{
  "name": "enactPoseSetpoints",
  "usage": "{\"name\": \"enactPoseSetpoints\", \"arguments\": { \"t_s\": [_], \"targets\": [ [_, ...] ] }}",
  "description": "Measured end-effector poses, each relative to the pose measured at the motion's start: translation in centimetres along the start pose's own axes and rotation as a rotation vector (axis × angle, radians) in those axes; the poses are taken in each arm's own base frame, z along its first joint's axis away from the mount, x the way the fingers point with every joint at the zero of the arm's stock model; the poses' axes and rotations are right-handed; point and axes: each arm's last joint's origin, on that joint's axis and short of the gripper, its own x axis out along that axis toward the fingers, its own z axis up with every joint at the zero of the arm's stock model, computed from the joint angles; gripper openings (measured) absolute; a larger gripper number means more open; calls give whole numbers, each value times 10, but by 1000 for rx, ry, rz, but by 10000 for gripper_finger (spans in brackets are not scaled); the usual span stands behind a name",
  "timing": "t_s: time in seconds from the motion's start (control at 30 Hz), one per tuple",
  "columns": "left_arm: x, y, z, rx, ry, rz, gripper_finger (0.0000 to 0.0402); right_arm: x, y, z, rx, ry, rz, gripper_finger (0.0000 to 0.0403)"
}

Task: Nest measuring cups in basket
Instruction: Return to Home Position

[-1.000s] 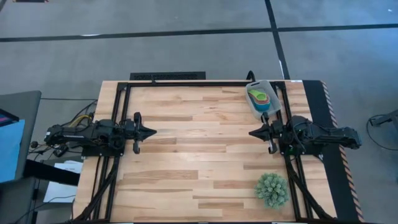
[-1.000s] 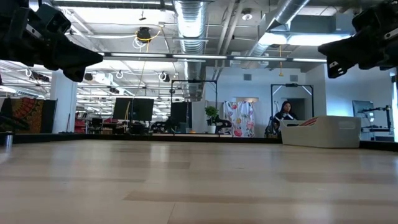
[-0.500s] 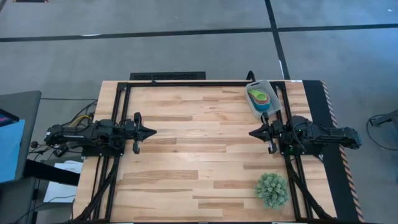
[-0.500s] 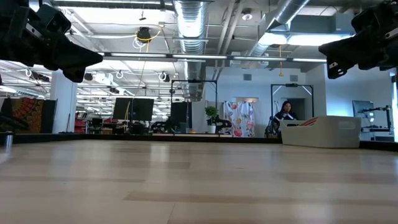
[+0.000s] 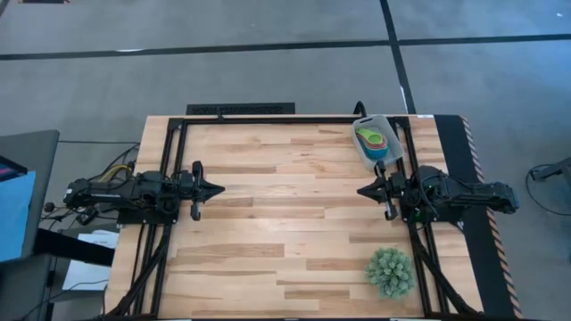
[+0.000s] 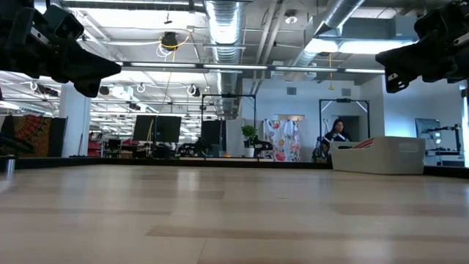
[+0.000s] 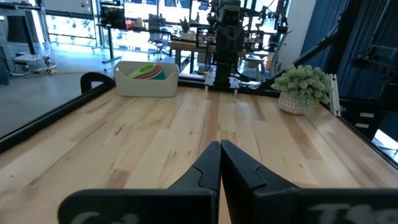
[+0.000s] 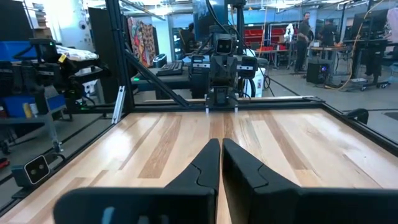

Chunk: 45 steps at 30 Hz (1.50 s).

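The pale grey basket stands at the table's far right and holds the measuring cups stacked inside one another, green on top; they also show in the left wrist view. My left gripper hovers shut and empty at the table's left side. My right gripper hovers shut and empty at the right side, just near of the basket. In the low view the basket stands on the table at the right.
A spiky green ball-shaped plant in a pot stands at the table's near right corner. A black frame rail runs along the table's far edge. The wooden table top between the two arms is bare.
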Motion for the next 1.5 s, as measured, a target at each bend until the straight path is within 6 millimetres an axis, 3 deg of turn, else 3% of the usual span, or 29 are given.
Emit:
{"name": "enactPoseSetpoints", "arguments": {
  "t_s": [1.5],
  "targets": [
    [0, 0, 0, 0, 0, 0, 0, 0, 0, -1, 0, 1, -1, 37]
  ]
}}
